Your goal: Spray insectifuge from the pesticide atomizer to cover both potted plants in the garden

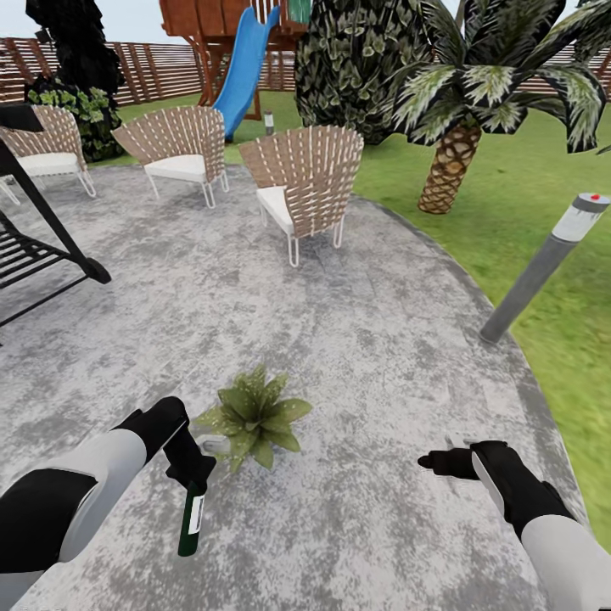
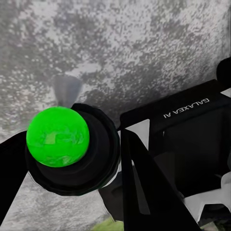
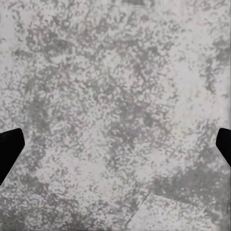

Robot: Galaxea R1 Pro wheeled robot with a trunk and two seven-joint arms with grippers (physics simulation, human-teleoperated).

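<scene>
At the left gripper [image 1: 193,465], I am holding the atomizer [image 1: 192,518] by its neck, the fingers pinching in on it just under the whitish head [image 1: 214,443], while the dark green bottle is hanging down below, its white label facing me. In the left wrist view, a round green form [image 2: 57,136] is sitting in a dark collar next to the gripper housing; I take it for part of the bottle, though I cannot be sure. The nozzle is pointing toward the plant [image 1: 253,414], which is sitting just beside it on the grey paving [image 1: 339,339].

I am judging this to be the spraying step on the first plant. The next move calls for keeping the nozzle aimed over the leaves until they are covered, then finding the second plant.

My right gripper [image 1: 434,462] is hovering empty over the paving, well apart from the plant; the right wrist view is showing its dark fingertips [image 3: 9,147] at opposite edges, so it is spread wide. Beyond, a grey bollard [image 1: 543,267] is leaning at the lawn's edge, with wicker chairs [image 1: 305,182] farther off.
</scene>
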